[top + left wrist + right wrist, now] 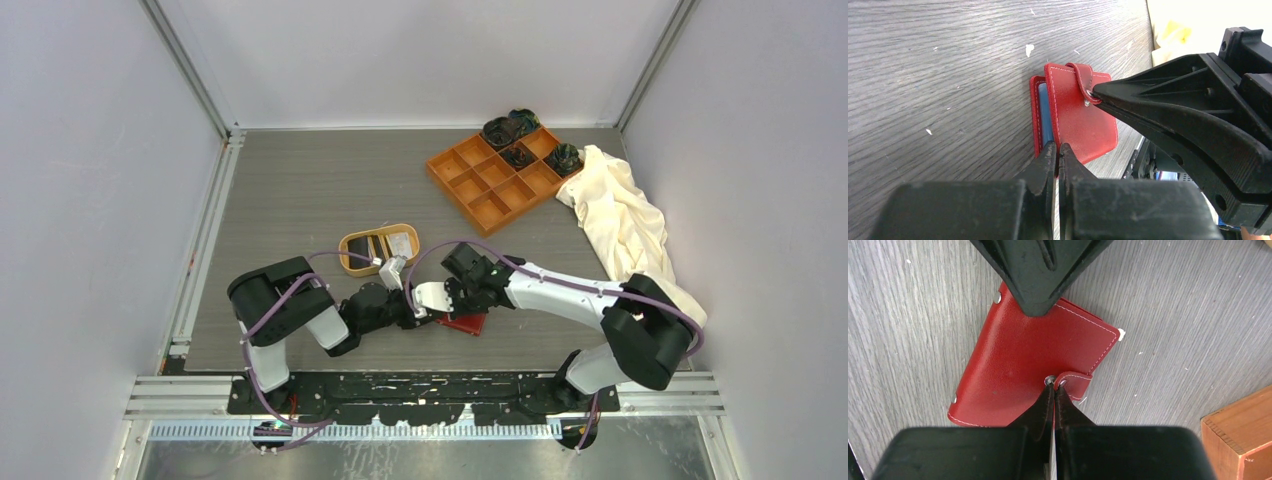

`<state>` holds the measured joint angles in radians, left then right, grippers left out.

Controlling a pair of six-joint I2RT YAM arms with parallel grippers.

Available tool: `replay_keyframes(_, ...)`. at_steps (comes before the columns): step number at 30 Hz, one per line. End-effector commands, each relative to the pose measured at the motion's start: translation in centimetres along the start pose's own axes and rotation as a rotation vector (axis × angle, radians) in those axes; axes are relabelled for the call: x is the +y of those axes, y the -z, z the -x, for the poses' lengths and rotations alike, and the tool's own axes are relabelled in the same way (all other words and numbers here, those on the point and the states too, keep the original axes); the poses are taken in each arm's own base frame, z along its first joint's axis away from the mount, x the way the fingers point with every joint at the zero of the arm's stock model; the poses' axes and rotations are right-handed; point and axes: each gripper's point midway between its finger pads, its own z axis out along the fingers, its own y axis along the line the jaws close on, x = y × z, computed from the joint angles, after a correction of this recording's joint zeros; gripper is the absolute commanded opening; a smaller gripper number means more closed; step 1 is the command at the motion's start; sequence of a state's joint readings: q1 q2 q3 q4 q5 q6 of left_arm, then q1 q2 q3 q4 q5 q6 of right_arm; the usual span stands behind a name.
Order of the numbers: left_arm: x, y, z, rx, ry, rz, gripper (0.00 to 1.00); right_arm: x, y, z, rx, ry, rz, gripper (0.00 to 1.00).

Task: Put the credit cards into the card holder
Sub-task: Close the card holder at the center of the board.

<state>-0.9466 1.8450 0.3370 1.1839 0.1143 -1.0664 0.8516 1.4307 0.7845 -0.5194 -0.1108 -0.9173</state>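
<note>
The red card holder (467, 324) lies on the table near the front edge, between both grippers. In the left wrist view it (1083, 125) is folded, with blue lining showing at its edge. My left gripper (1058, 149) is shut on the near edge of its cover; it also shows in the top view (428, 316). My right gripper (1054, 386) is shut, its tips pinching the end of the loose tab of the card holder (1023, 360). A black credit card (362, 248) and a white one (400, 243) lie in the oval dish.
The oval tan dish (347, 262) sits just behind the left gripper. An orange compartment tray (495, 175) with dark items stands at the back right; its corner shows in the right wrist view (1238, 440). A cream cloth (620, 215) lies along the right side.
</note>
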Motion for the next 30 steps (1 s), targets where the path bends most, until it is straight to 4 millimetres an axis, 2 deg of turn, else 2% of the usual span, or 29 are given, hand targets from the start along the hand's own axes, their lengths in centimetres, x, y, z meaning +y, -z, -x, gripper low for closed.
replay_keyframes(1,-0.4,-0.2,-0.1,0.003,-0.022,-0.012,0.00,0.7,0.1,-0.4,0.014,0.073,0.007,0.01)
replay_keyframes(7,-0.4,-0.3,-0.2,0.007,-0.020,-0.013,0.00,1.1,0.7,-0.1,-0.005,0.091,0.022,0.01)
replay_keyframes(30,-1.4,-0.3,0.1,0.009,0.004,-0.041,0.00,2.5,0.7,0.5,0.007,0.174,0.060,0.01)
